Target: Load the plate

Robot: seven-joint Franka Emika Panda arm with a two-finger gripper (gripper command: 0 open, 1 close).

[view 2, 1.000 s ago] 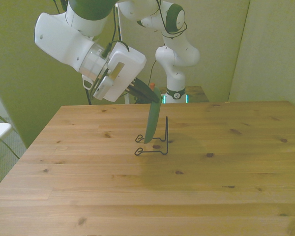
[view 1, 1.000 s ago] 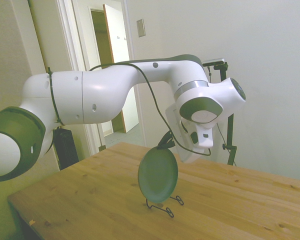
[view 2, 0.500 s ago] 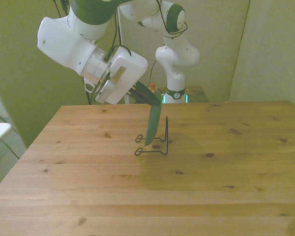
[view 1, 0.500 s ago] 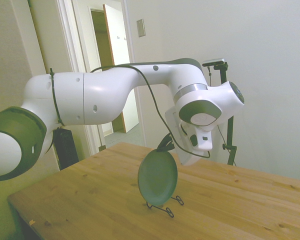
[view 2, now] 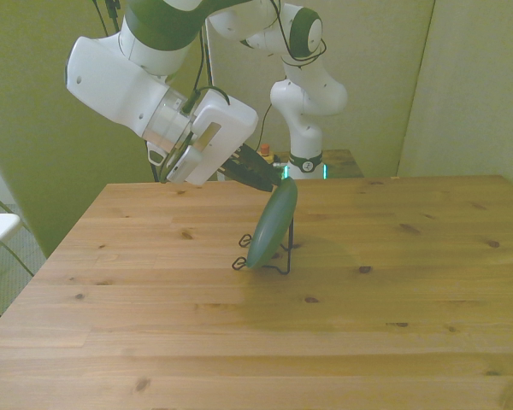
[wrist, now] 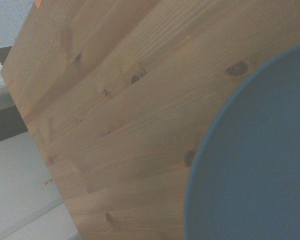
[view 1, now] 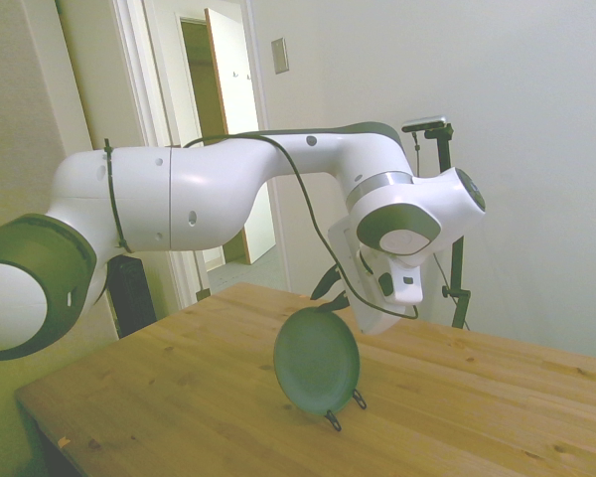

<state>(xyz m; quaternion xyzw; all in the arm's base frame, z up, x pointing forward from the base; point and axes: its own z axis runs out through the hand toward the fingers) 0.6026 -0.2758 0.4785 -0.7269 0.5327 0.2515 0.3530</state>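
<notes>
Across the room's middle spreads the table [view 2: 342, 307], pale knotty wood, its top bare apart from the stand and what leans on it. Behind its far edge, in the front view, rise plain walls; in the side view a white-framed doorway [view 1: 214, 149] stands open beyond the far left corner, and a small wall plate [view 1: 280, 55] hangs beside it.

Next in size is the arm [view 1: 228, 194], white with grey-green joints, reaching over the far left part of the table with a black cable looped along it. Its bulk hides the wall behind, but nothing lies between it and the plate.

Near the table's middle, somewhat toward the far side, the plate [view 2: 272, 226] stands on edge in a thin black wire rack [view 2: 278, 256]. It tilts so that its top rim leans toward the front view's right, against the rack's upright; its lower rim sits down among the base wires. The wrist view shows the plate [wrist: 255, 160] as a blue-green curve over the wood grain.

Smallest, the gripper [view 2: 258, 175] hangs just above and to the left of the plate's top rim. Its dark fingers point at the rim, but I cannot tell whether they are parted or still touch it.
</notes>
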